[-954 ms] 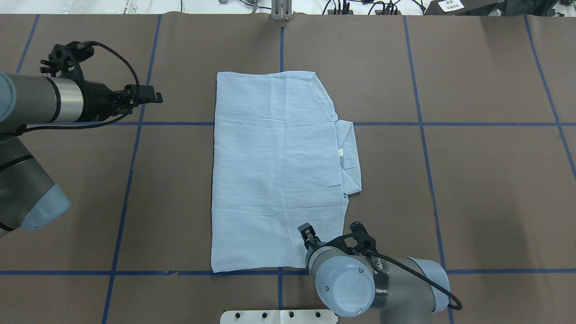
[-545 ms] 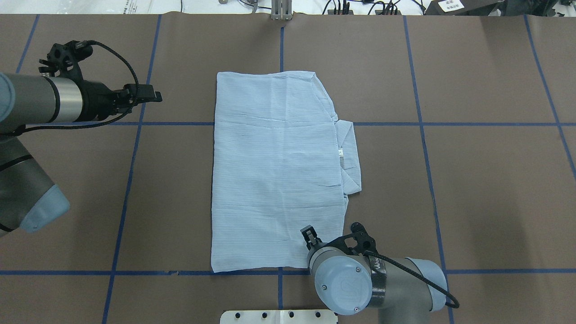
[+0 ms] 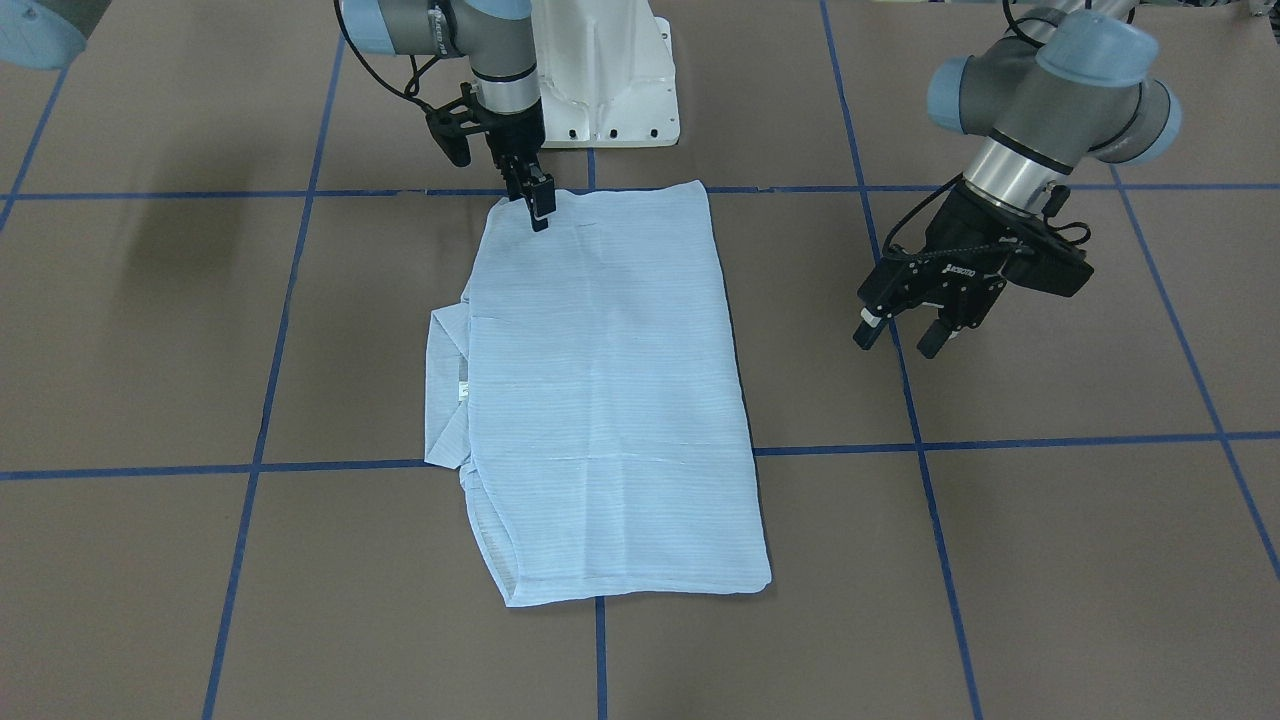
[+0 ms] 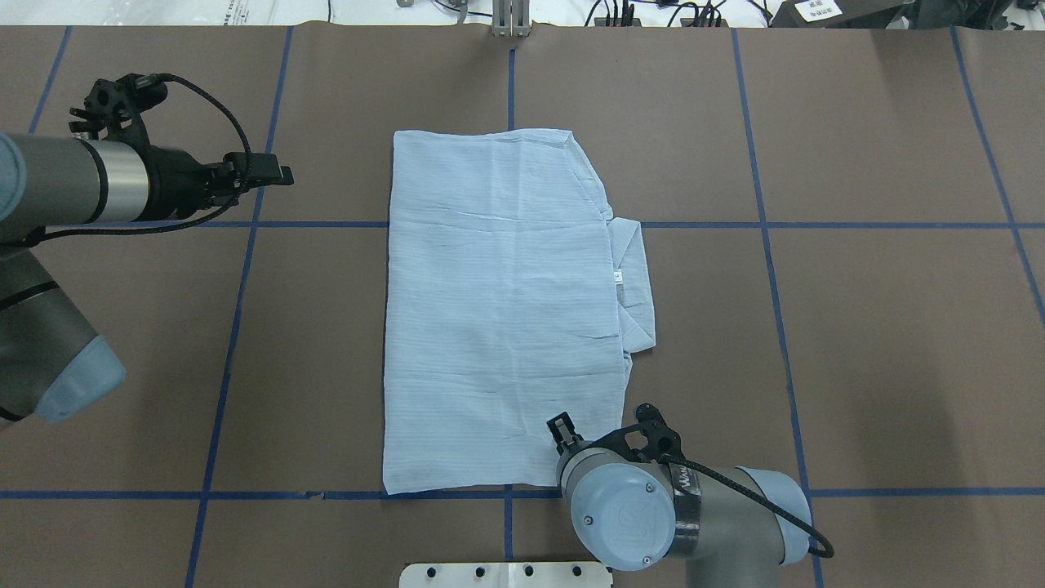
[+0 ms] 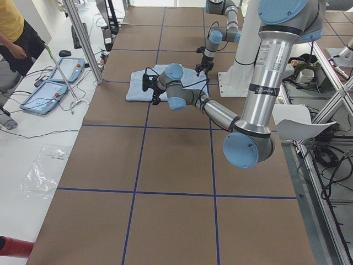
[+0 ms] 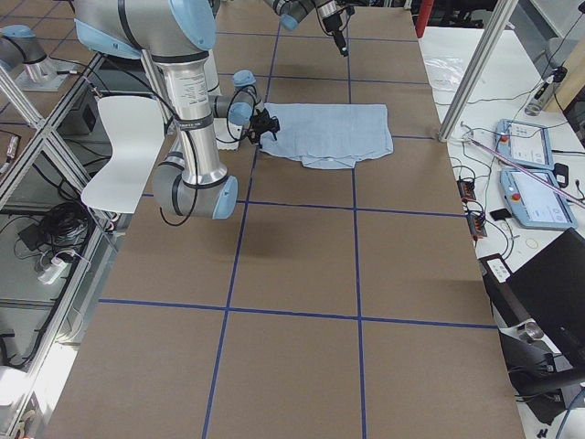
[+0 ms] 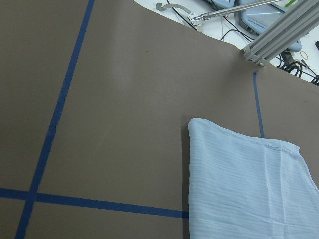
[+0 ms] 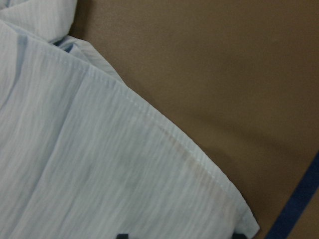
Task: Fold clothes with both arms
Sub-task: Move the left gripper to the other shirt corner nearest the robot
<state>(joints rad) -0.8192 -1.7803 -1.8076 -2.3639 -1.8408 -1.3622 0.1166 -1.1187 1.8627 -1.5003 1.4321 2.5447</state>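
Note:
The pale blue striped shirt (image 4: 506,310) lies folded into a flat rectangle mid-table, its collar (image 4: 637,278) and white neck label (image 4: 618,278) poking out on its right side; it also shows in the front view (image 3: 600,400). My right gripper (image 4: 562,426) points down at the shirt's near right corner (image 3: 540,212). In the right wrist view its two fingertips (image 8: 122,235) stand apart at the bottom edge, over the shirt's hem (image 8: 99,149). My left gripper (image 3: 900,340) is open and empty above bare table, left of the shirt (image 4: 282,174). The left wrist view shows the shirt's far left corner (image 7: 249,189).
Brown table covering with blue tape grid lines (image 4: 237,327). The white pedestal base (image 3: 600,80) stands at the robot's edge. An operator in yellow (image 5: 16,27) and control tablets (image 5: 55,83) are beyond the far edge. White moulded panels flank the robot's stand.
My right wrist has shifted slightly towards the table's near edge at the shirt's corner. The left arm has barely moved. The shirt lies unchanged.

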